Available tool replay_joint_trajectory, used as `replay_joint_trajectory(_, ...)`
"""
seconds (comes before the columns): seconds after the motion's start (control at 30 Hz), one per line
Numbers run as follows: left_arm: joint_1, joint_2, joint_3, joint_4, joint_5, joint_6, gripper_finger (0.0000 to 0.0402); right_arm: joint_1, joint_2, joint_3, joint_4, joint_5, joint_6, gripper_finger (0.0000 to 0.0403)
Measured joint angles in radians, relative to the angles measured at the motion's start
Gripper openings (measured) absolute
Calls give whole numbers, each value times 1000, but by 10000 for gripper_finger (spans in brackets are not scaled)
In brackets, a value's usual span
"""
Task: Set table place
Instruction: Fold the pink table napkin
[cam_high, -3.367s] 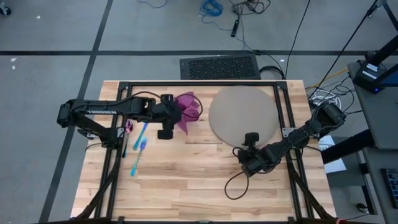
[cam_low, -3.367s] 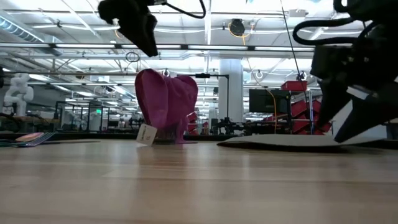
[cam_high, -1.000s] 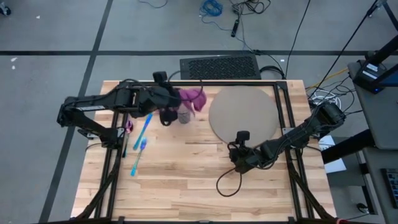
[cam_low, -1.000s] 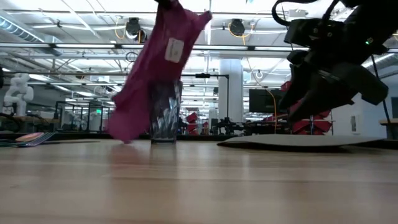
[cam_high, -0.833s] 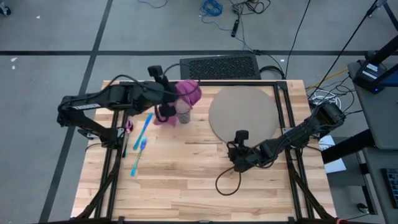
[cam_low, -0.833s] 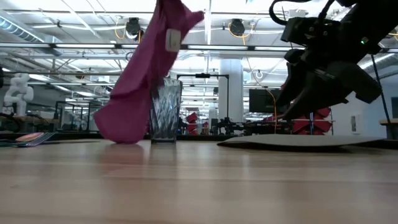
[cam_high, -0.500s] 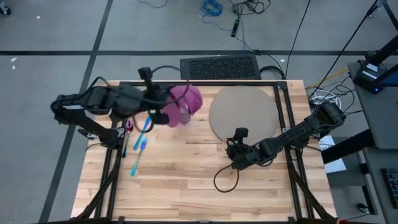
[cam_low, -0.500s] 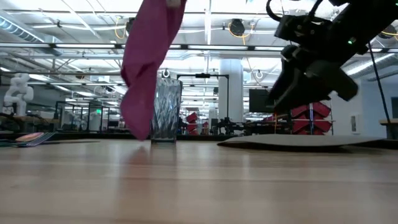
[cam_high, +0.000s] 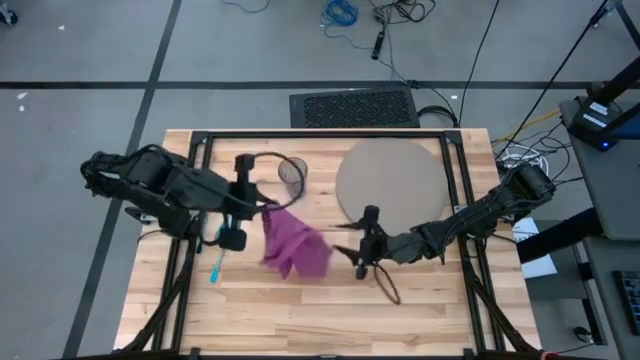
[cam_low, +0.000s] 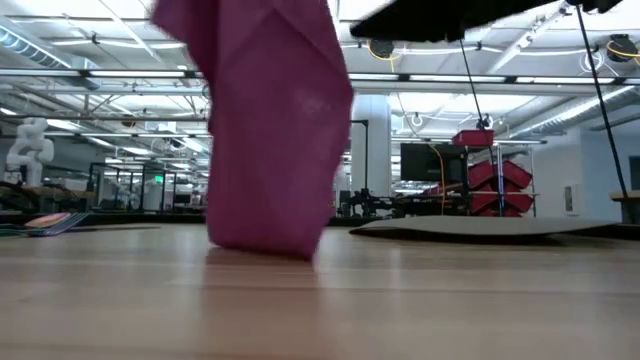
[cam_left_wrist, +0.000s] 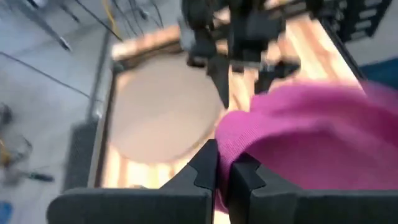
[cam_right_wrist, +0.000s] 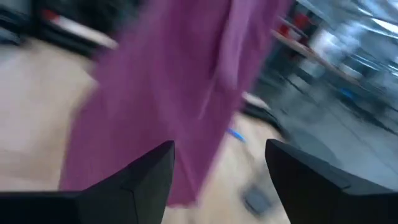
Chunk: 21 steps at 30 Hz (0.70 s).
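Left claw (cam_high: 262, 208): pressed together on the top edge of the purple napkin (cam_high: 293, 246); fingers (cam_left_wrist: 205, 167) seen in the left wrist view pinching the cloth between them; poised above the middle of the desk (cam_high: 300, 310).

Napkin: hanging from the left claw and trailing away toward the right claw; lower hem brushing or just clear of the wood in the low view (cam_low: 270, 130), cannot tell which; filling most of the right wrist view (cam_right_wrist: 180, 87).

Right claw (cam_high: 352, 246): spread wide, holding nothing; pointed at the napkin, just beside its free end; fingers (cam_right_wrist: 134, 180) standing apart on either side of the cloth in the right wrist view, not touching it.

Glass (cam_high: 291, 174): upright on the desk, behind the left claw toward the far edge, apart from the napkin.

Mat (cam_high: 392, 180): round, grey-tan, flat on the desk beyond the right claw; also seen past the left claw's fingers in the left wrist view (cam_left_wrist: 161, 118).

Cutlery (cam_high: 216, 268): blue piece lying on the desk on the near side of the left arm, partly hidden under it; well apart from the right claw.
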Motion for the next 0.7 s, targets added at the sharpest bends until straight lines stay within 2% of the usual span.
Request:
replay_joint_trajectory(0.1, -1, 7, -26, 26, 91, -2, 0, -18, 0, 0, 34, -184, 10, 240)
replay_joint_trajectory(0.2, -1, 22, -37, 38, 133, 21, 0, -45, 0, 0, 34, -303, 49, 240)
replay_joint_trajectory(0.37, 10, 62, -42, 52, 133, 37, 0, -73, 5, 0, 38, -299, 72, 240)
replay_joint_trajectory(0.53, 29, 80, -42, 76, 129, 55, 0, -83, 25, 0, 52, -341, 77, 240)
replay_joint_trajectory(0.7, 35, 80, -42, 153, 145, 95, 0, -105, 56, 0, 40, -280, 76, 240)
